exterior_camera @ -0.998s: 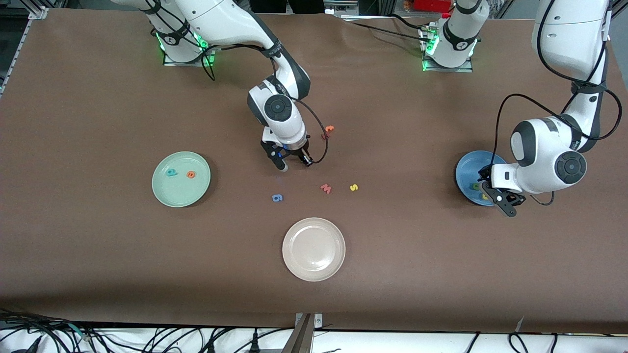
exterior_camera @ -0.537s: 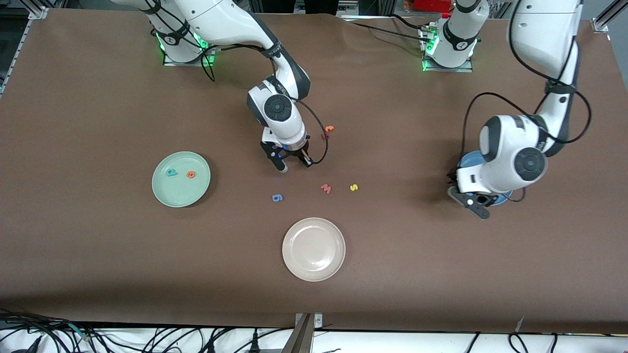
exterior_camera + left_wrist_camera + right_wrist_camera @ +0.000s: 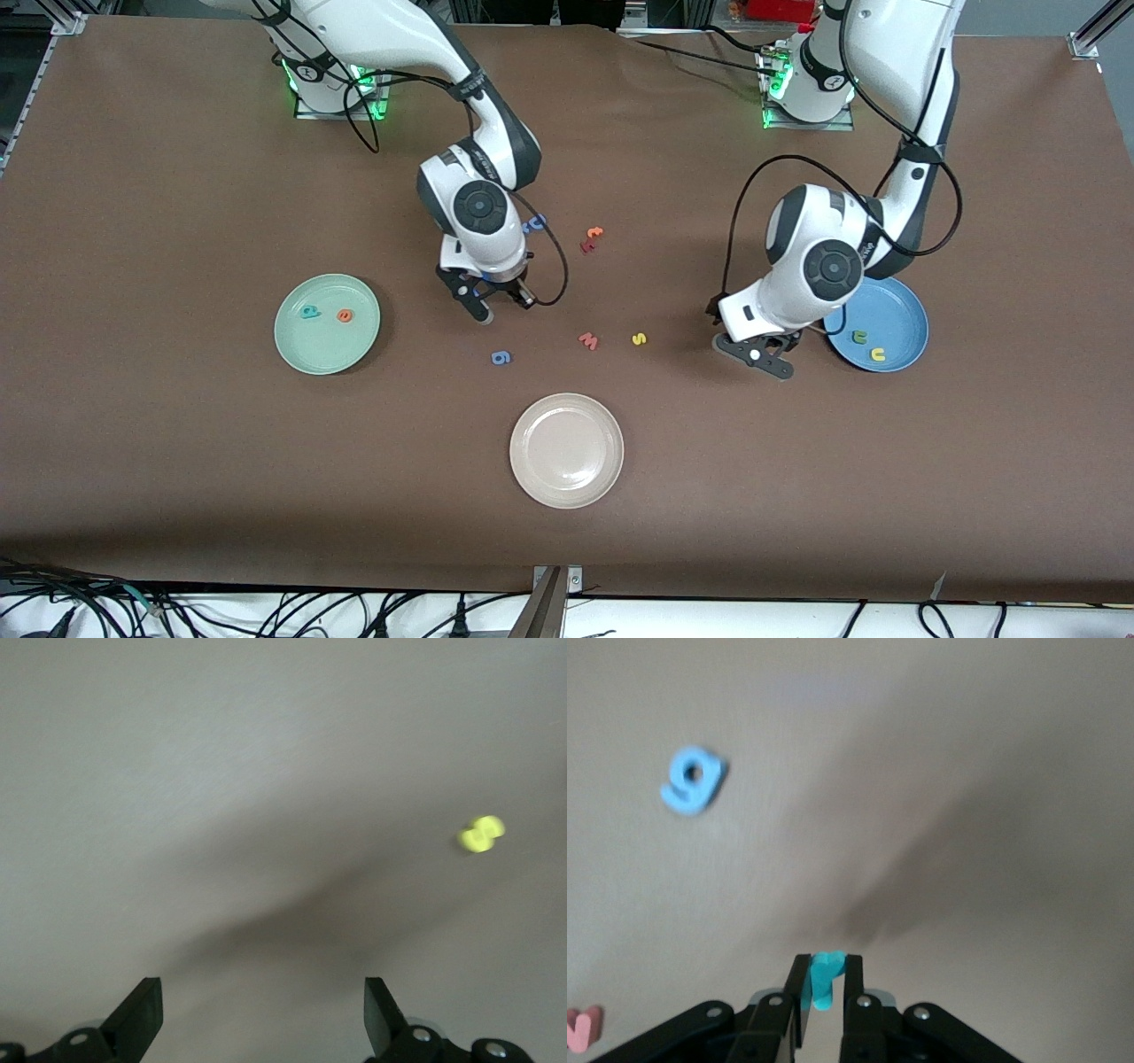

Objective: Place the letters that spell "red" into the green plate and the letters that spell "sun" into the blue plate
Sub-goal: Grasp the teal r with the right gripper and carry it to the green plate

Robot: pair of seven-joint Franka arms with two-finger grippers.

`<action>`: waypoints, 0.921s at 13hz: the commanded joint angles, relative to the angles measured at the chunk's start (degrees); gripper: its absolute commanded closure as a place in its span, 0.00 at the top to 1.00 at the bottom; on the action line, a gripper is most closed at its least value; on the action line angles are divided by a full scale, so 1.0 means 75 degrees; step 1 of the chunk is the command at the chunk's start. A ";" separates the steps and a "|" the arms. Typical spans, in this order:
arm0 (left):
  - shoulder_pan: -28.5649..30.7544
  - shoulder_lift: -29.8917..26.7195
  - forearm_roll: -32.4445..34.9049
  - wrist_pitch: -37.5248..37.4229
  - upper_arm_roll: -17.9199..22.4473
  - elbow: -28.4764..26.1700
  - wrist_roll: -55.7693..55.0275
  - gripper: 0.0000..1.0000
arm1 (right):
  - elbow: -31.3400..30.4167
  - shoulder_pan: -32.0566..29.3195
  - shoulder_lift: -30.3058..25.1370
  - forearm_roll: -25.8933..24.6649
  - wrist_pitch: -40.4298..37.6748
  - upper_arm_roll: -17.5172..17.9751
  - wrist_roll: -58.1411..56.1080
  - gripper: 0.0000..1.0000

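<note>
**Two letters left, one to each arm**

Nearest the table's front edge, the beige plate stays out of it. We have the yellow "s" on the table's middle, lying from the left gripper toward the right arm's end — fingers wide, empty, the blue plate just beside. Farther in, the right gripper pinches the teal "r"; the green plate lies toward the right arm's end.

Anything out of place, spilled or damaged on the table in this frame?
Nothing stands out. Loose letters lie flat on the table, none damaged. Right gripper holds a teal letter; left gripper hangs open beside the blue plate.
</note>
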 commanded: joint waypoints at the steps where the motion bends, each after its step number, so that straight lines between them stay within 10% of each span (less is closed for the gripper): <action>1: -0.0243 0.0290 -0.0249 -0.0052 -0.0053 0.0629 0.0689 1.00 | -0.0116 0.0033 -0.0444 -0.0041 -0.0846 -0.0508 -0.1242 0.08; 12: -0.0934 0.1216 -0.0261 0.0661 -0.0171 0.1299 0.4057 0.93 | -0.0222 0.0010 -0.0925 0.0018 -0.2325 -0.2335 -0.5215 0.08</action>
